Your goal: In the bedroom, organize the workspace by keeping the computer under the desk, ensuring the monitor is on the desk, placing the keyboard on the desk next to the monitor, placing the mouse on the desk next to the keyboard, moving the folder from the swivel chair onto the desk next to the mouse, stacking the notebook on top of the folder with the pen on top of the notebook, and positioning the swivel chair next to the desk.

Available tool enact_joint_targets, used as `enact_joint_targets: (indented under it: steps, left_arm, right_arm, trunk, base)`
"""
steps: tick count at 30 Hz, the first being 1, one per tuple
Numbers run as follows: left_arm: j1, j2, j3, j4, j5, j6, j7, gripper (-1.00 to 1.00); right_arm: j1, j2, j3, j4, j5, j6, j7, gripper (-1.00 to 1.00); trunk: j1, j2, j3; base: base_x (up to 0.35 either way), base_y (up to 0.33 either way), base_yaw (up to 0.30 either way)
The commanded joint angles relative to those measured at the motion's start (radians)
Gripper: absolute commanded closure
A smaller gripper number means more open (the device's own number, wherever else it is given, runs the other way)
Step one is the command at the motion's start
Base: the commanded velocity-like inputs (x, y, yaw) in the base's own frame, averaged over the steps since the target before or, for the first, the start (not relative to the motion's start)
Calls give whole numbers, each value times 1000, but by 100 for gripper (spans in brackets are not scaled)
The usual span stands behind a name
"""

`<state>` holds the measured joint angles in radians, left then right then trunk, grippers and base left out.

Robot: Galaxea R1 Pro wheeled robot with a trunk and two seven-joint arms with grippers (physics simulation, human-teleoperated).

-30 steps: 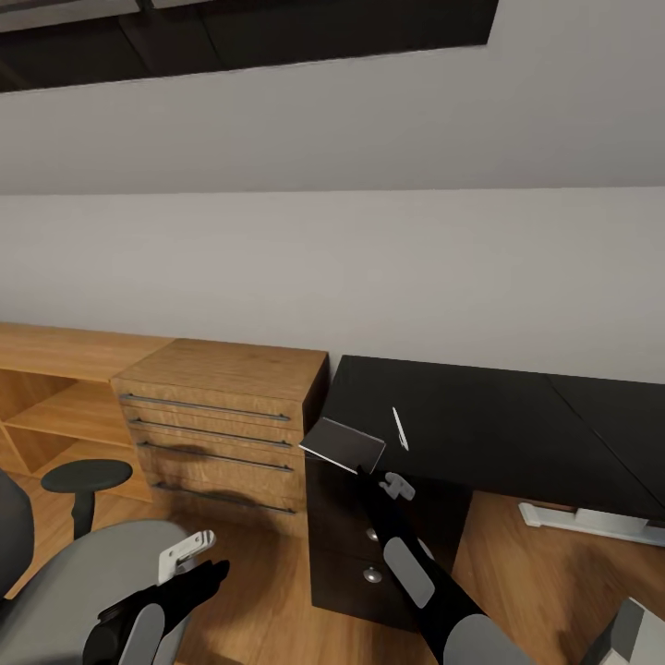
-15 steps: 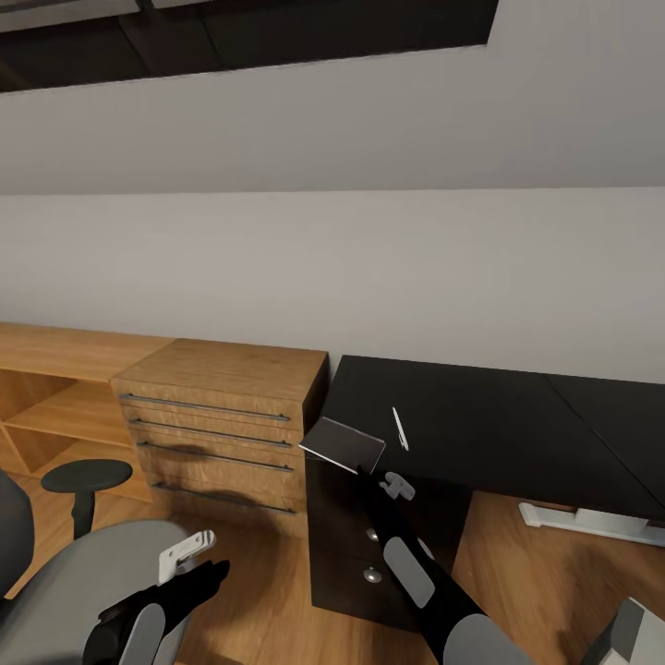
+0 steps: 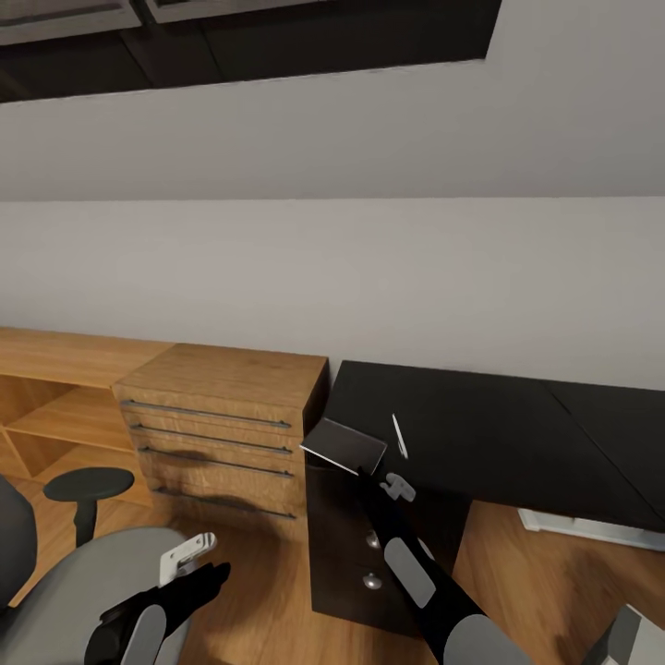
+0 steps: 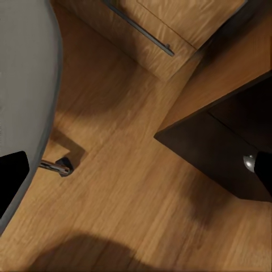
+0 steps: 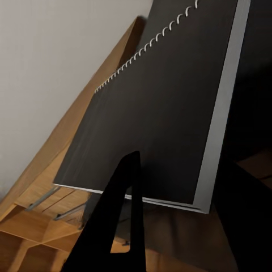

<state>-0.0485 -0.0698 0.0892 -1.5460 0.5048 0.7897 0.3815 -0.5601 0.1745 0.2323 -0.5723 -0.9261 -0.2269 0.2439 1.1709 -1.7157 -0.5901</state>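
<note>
Head view tilted slightly up, right hand point(image 3: 362, 465) still clamped on notebook point(image 3: 343, 444) at desk point(image 3: 480, 434) edge

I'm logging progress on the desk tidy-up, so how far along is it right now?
Early, by these views. Nothing but clearing the folder off the chair looks finished. The pen lies on the black desk. The right gripper is at the spiral notebook, which overhangs the desk's corner; the grip itself is hard to confirm. The left gripper hangs over the swivel chair. Left: stacking, keyboard, mouse, monitor, computer and chair placement.
</note>
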Motion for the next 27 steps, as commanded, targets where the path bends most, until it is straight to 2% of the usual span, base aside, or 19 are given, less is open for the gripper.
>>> enact_joint_targets:
  steps: [1, 11, 16, 20, 21, 22, 24, 27]
  left_arm:
    - [-1, -1, 1, 1, 11, 3, 8, -100]
    - [-1, -1, 1, 15, 9, 3, 11, -100]
    - [-1, -1, 0, 17, 9, 3, 14, -100]
    - [-1, -2, 0, 19, 9, 3, 17, -100]
    - [-1, -3, -9, 24, 9, 3, 16, -100]
    - [-1, -2, -43, 51, 8, 1, 18, -100]
    - [-1, 0, -66, 86, 5, -1, 18, -100]
    - [-1, 0, -72, 98, 5, -3, 16, -100]
  right_arm:
    - [-1, 0, 3, 2, -11, -5, 3, 100]
    - [0, -3, 2, -4, -6, -3, 15, 100]
    - [1, -6, 1, -7, -6, -3, 66, 100]
    - [2, -6, 1, -9, -6, -5, 74, 100]
    - [2, -6, 1, -10, -6, -6, 76, 100]
    - [2, -7, 0, -11, -7, -7, 78, 100]
    - [2, -7, 0, -21, -7, -7, 79, 100]
    - [4, -9, -1, -66, -6, -5, 77, 100]
  trunk:
    - [-4, 7, 2]
    - [-42, 77, 34]
    - [-62, 112, 49]
    - [-77, 140, 62]
    - [-81, 147, 65]
    - [-85, 154, 68]
    - [-85, 154, 68]
    - [-85, 154, 68]
  base:
    - [0, 0, 0]
    - [0, 0, 0]
    - [0, 0, 0]
    - [0, 0, -14]
    - [0, 0, -147]
    - [0, 0, -220]
    - [0, 0, -247]
    - [0, 0, -263]
